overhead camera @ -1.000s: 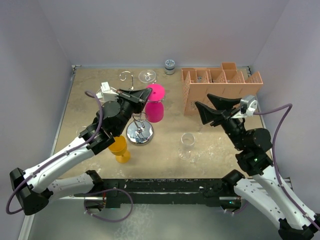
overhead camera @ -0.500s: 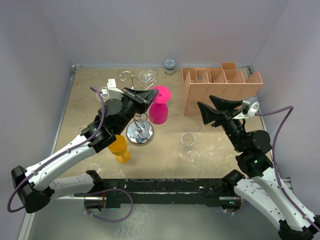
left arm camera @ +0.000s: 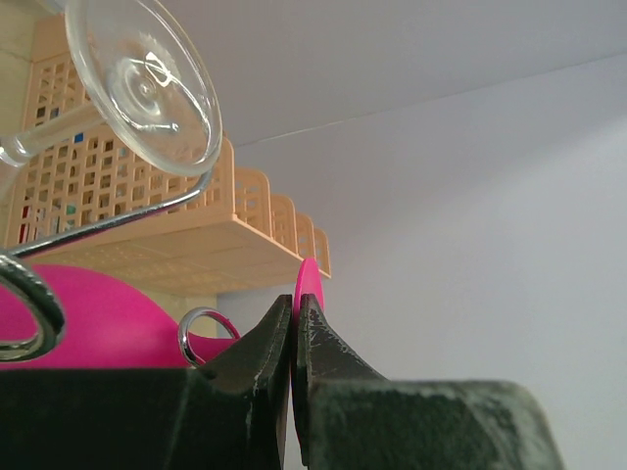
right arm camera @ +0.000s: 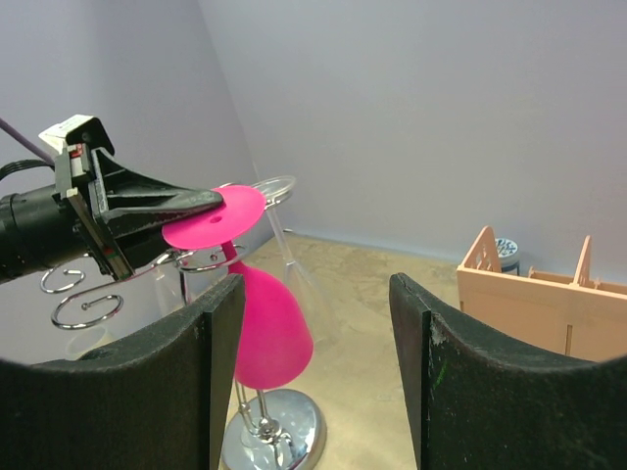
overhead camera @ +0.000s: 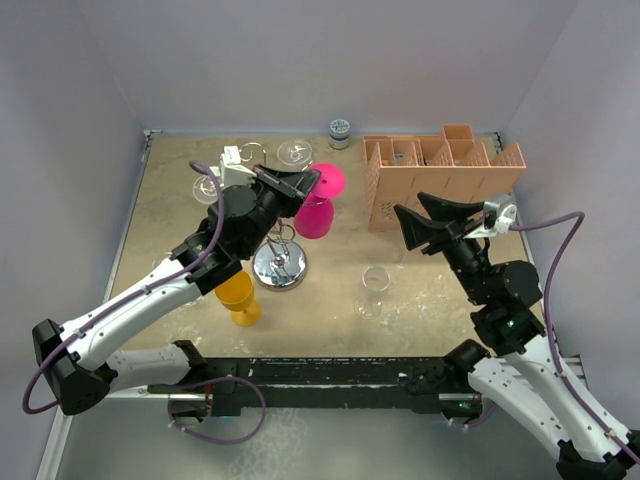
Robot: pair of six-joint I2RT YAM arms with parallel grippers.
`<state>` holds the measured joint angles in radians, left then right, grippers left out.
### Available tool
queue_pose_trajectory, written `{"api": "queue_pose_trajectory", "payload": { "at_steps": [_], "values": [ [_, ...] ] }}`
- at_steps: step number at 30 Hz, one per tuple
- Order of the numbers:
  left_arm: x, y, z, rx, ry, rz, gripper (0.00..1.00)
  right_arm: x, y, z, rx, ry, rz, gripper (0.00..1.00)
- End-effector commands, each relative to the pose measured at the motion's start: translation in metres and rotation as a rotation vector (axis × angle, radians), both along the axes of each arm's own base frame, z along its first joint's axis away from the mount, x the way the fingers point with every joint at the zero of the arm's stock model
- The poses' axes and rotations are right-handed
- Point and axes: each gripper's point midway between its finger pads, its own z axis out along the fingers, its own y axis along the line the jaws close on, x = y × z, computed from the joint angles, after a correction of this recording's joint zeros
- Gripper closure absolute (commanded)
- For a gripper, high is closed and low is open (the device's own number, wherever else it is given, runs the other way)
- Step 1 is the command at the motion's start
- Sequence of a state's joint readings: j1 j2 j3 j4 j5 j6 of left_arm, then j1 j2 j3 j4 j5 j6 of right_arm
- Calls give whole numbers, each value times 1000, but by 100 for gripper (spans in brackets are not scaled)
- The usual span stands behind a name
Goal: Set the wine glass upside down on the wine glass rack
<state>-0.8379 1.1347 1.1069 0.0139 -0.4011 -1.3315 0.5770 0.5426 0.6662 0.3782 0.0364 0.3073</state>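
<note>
Black jaws of the left gripper [overhead camera: 303, 184], upper centre of the overhead view, are clamped edge-on to the flat foot of the pink wine glass [overhead camera: 318, 214], which hangs bowl-down. Just below it in frame stands the wine glass rack [overhead camera: 279, 266], with silver scroll arms around a post. Seating the glass well likely means sliding its stem level into a free scroll, foot above the wire, before letting go. The right gripper [overhead camera: 410, 205] hovers right of centre, jaws apart, empty.

Orange goblet [overhead camera: 238, 296], clear glass [overhead camera: 373, 290], slotted box [overhead camera: 400, 197]
</note>
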Motion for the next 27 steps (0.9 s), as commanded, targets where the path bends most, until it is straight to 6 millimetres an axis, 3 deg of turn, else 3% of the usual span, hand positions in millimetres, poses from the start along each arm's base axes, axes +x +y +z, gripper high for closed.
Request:
{"api": "queue_pose_trajectory", "payload": {
  "at_steps": [1,6,12,27],
  "values": [
    [7,18,24,19,-58,91,100,-3,-4,12,41,-27,-9,37],
    [8,22,17,34,-46,109,100,-1,-3,9,41,-20,-7,38],
    [2,26,15,30,-38,101,85,-3,11,-2,49,53,74,37],
    [-2,44,7,103,-25,147,84,0,9,-1,70,69,56,38]
  ]
}}
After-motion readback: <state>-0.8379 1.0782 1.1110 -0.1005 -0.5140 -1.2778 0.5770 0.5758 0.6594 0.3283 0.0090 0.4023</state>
